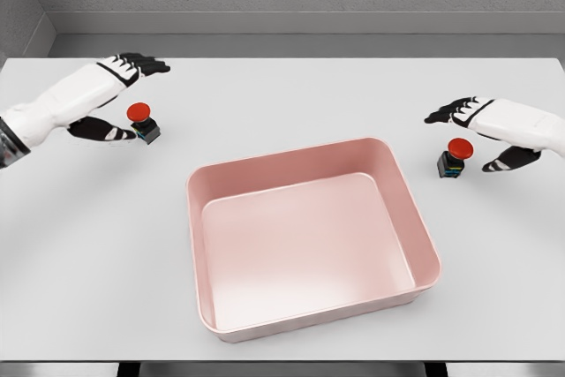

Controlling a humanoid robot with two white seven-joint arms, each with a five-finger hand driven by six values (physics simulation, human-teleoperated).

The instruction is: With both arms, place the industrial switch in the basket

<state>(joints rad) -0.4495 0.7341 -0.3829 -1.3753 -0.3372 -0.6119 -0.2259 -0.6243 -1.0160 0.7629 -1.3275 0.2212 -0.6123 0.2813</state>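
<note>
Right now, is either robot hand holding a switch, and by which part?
No. Left robot hand and right robot hand are open beside the left switch and right switch.

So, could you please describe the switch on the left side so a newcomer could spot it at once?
Start at the pink basket in the middle of the white table. Up and left of it, between the left hand's thumb and fingers, stands a small dark switch with a red button; its twin sits by the right hand.

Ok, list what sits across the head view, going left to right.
left hand → left red-button switch → pink basket → right red-button switch → right hand. All of it is over or on the white table.
</note>
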